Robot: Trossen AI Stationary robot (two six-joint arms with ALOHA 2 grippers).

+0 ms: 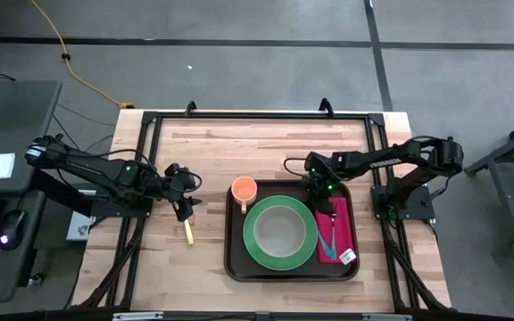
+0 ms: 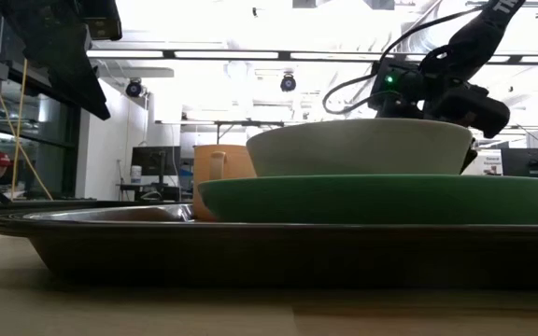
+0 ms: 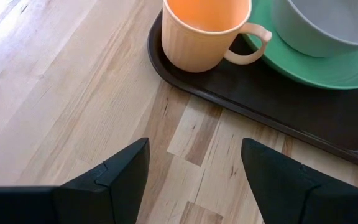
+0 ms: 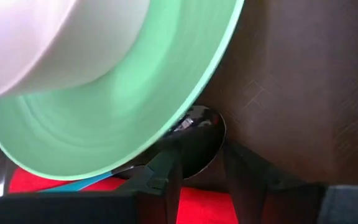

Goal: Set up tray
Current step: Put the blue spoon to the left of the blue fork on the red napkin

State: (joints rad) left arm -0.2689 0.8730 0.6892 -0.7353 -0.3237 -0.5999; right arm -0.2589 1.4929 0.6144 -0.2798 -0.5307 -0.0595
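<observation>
Dark-brown plastic, the tray (image 1: 236, 264) lies on the wooden worktop (image 1: 203, 147) with its long axis running across between the two arms, directly under the right tool (image 1: 322, 201) and off to the side of the left tool (image 1: 184, 210). On it sit a green plate (image 1: 259, 242) carrying a pale bowl (image 1: 280, 228), an orange cup (image 1: 244, 189) at the tray corner nearest the left tool, and a red napkin (image 1: 346, 223) along the end below the right tool, with a teal utensil (image 1: 332, 239) lying on it.

From its wrist view, the right tool hangs low over the napkin end with its jaws partly closed; a dark glossy spoon bowl (image 4: 201, 138) lies between the fingers (image 4: 166, 175), tucked against the plate's rim, but I cannot tell whether they actually grip it. The left tool stands partly open and empty above bare wood, just short of the tray's rim, the cup straight ahead of it. A pale stick-like item (image 1: 187, 233) lies on the wood just beside that tool.

The right arm is the one already over the tray, so any finishing placement there looks like its job.
</observation>
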